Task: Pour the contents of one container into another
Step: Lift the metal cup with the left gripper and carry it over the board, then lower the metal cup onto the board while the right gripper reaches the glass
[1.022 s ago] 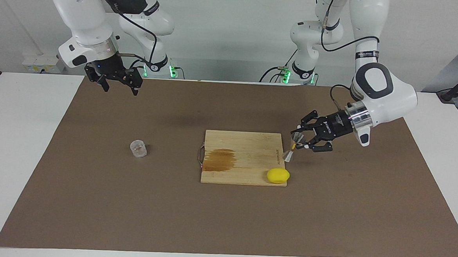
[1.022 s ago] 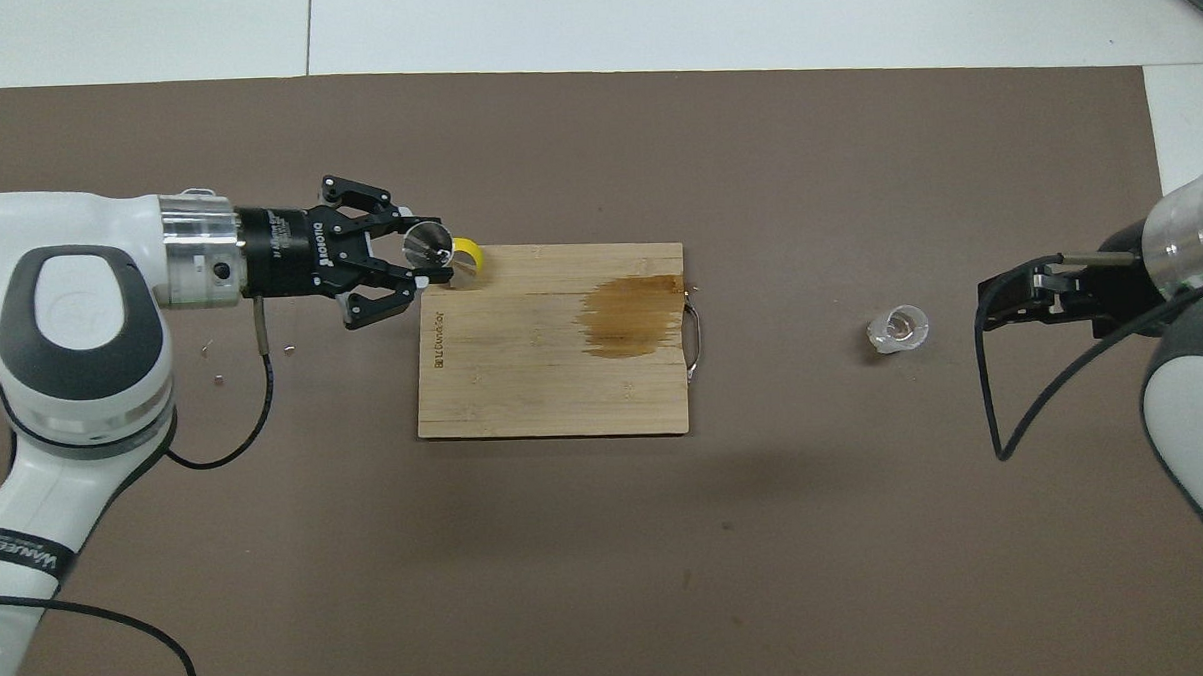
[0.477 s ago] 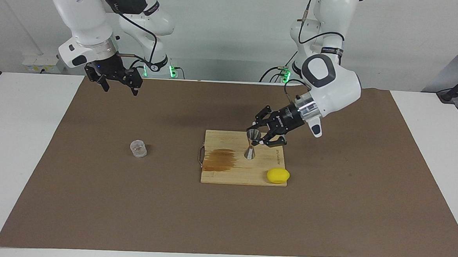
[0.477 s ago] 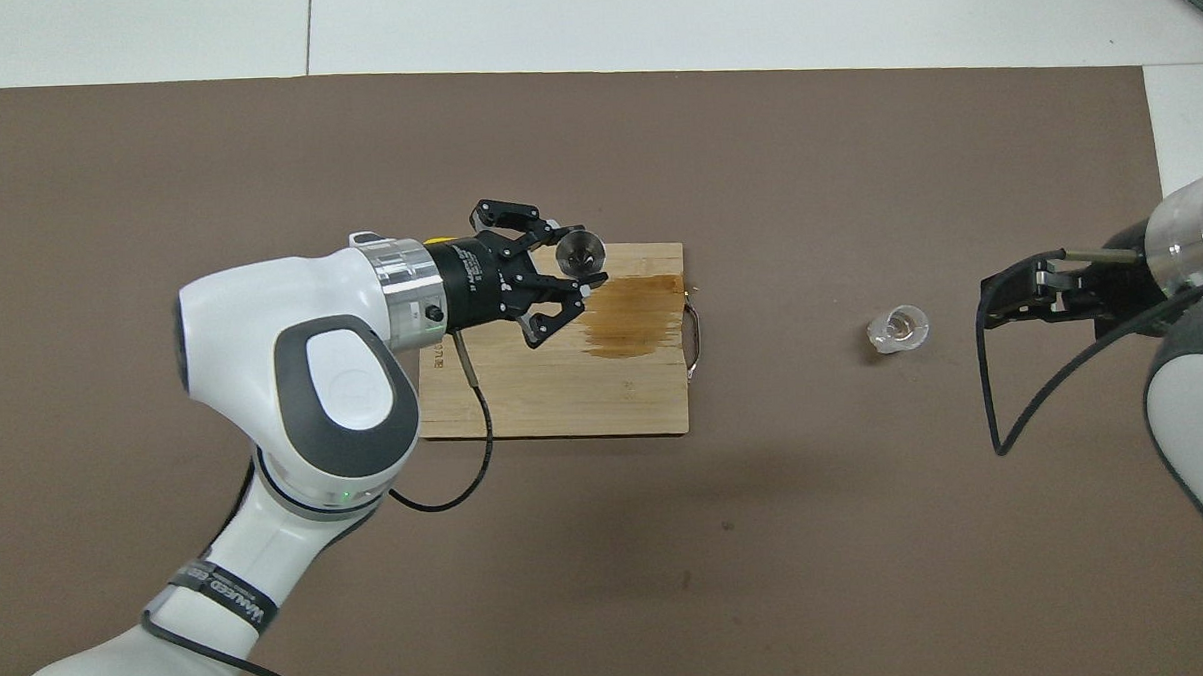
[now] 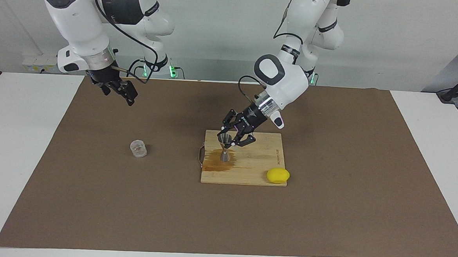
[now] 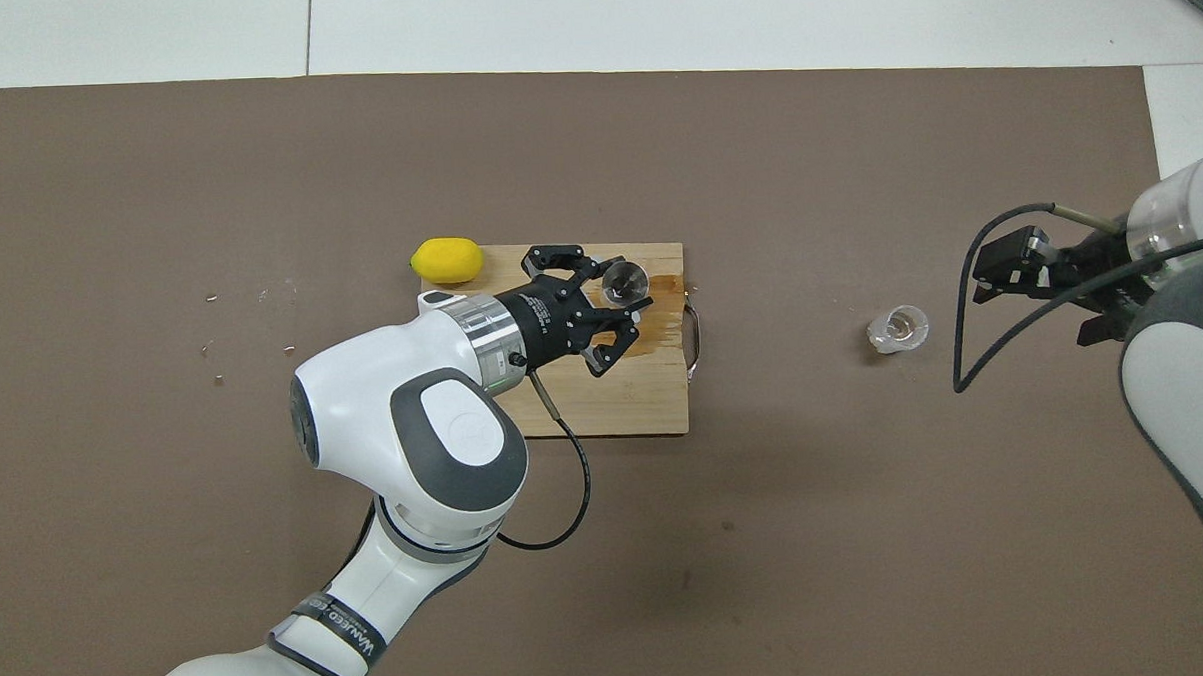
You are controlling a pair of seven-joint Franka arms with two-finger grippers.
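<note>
The silver hourglass jigger stands upright in my left gripper, which is shut on its upper cone. Its base is at or just above the brown stain on the wooden cutting board. In the overhead view the jigger shows its open mouth beside the left gripper. The small clear glass tumbler stands alone on the brown mat toward the right arm's end of the table; it also shows in the overhead view. My right gripper is up in the air, open and empty, apart from the tumbler.
A yellow lemon lies at the board's corner farthest from the robots, toward the left arm's end. The board has a metal handle on the side facing the tumbler. A brown mat covers the table.
My left gripper has carried the jigger from beside the board's edge near the lemon across the board to over the stain. My right gripper has turned at the wrist and stayed about where it was.
</note>
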